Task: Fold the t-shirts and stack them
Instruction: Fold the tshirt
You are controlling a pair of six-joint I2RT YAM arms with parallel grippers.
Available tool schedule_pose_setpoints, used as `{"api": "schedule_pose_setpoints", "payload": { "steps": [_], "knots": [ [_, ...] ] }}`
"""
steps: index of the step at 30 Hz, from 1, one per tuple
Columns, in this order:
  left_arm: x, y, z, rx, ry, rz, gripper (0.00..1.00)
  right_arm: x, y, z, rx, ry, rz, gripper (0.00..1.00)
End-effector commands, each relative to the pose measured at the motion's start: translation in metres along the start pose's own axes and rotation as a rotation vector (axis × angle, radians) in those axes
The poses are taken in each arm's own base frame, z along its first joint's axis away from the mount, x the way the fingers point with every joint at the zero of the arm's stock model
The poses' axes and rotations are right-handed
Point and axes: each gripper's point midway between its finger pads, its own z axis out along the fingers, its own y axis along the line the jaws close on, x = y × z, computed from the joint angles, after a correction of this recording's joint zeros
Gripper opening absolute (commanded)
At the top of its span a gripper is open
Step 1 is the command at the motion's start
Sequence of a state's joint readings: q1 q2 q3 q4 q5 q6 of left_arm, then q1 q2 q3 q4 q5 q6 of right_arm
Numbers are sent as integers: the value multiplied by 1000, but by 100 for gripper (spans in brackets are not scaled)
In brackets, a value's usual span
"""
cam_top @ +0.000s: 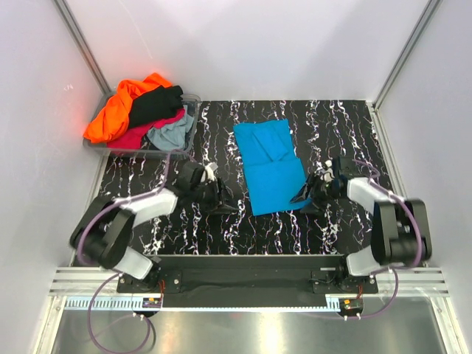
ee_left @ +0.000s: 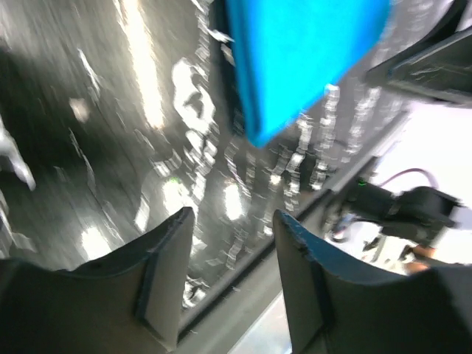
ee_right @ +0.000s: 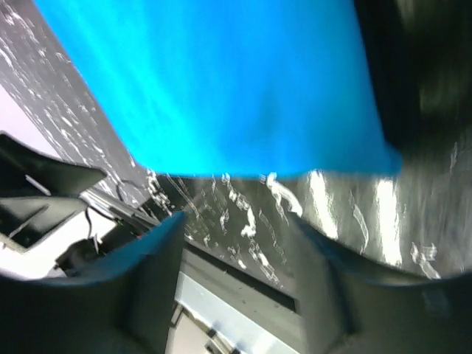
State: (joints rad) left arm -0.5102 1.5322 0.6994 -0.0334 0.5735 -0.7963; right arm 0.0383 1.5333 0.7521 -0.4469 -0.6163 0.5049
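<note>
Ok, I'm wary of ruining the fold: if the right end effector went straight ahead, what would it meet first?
Probably the turquoise t-shirt, whose edge lies just ahead of the open right end effector; depth is unclear, so the table could come first.

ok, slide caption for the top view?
Folded turquoise t-shirt between left pincer and right pincer; remaining shirts heaped in clear bin.

Blue shirt (ee_right: 221, 81) flat across the top, its near edge on the black marbled bench (ee_right: 354, 214), right end effector (ee_right: 237, 243) below, jaws apart, nothing between them
</note>
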Motion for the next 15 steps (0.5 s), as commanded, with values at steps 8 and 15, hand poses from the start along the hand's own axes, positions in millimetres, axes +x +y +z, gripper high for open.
{"api": "schedule_pose_setpoints", "payload": {
  "steps": [8,15],
  "knots": [
    [-18,-64,-6,267,-278,-315,55,-8,-16,-34,71,-312,174,83],
    [-15,-75,39,334,-339,-563,47,-22,-26,-18,43,-260,288,68]
  ]
}}
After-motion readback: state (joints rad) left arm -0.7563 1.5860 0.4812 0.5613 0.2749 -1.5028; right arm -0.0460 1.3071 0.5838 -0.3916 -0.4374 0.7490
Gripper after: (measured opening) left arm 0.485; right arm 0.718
